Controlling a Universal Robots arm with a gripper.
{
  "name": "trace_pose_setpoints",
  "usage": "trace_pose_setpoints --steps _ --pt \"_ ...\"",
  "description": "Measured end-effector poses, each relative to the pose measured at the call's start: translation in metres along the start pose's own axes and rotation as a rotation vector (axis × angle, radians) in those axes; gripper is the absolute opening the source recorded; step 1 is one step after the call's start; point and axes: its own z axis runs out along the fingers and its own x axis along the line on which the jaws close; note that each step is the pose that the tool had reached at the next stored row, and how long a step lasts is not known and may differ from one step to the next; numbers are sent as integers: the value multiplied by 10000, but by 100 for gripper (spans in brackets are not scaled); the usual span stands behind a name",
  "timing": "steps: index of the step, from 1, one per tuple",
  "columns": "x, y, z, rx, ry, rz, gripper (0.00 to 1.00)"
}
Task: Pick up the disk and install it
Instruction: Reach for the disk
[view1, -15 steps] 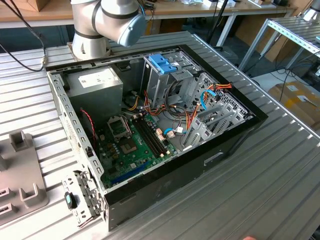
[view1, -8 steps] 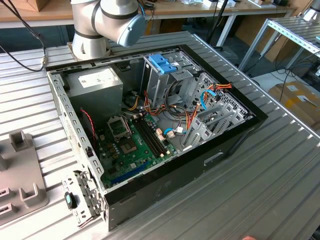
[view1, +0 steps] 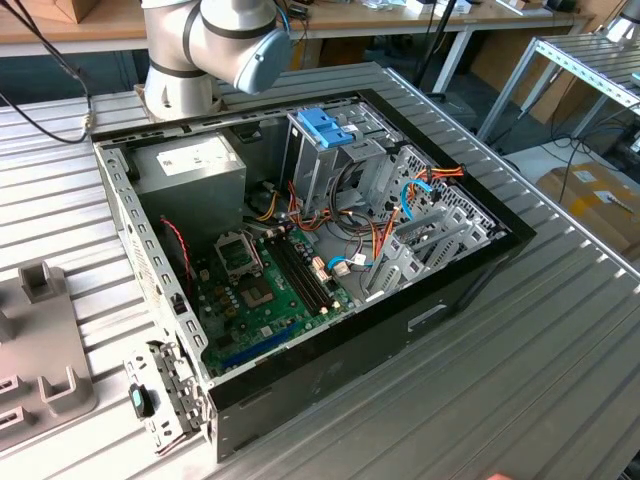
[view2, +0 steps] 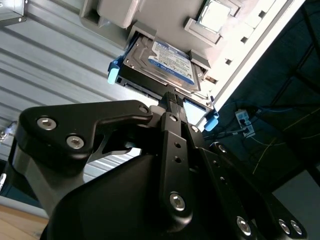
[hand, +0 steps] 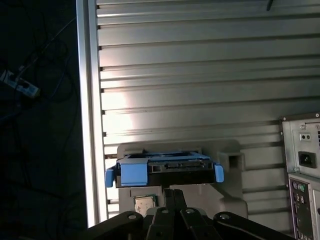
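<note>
1. The disk (hand: 180, 172), edged in blue, stands on edge in a grey holder (hand: 231, 159) on the ribbed table (hand: 200, 75). It is at twelve o'clock from the gripper (hand: 173, 193), close ahead.
2. The jaws look pressed together and grip nothing. I judge they should spread to span the frame squarely before closing.
3. In the exterior view the open computer case (view1: 330, 385) sits at centre, with its drive cage (view1: 310, 170) toward twelve o'clock.

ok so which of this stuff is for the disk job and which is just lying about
For the job: disk, gripper, open computer case.
Lying about: chip near the disk, grey fixture at the exterior view's left, cardboard box.
</note>
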Motion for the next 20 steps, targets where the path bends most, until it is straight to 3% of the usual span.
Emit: trace_pose_setpoints --steps 7,14,17,18,20 --pt "22 78 62 -1 -2 0 11" --pt "37 83 86 14 17 0 11" --pt "38 82 90 109 146 3 11" --pt "38 82 95 163 265 8 11" --pt "38 82 103 230 430 12 11"
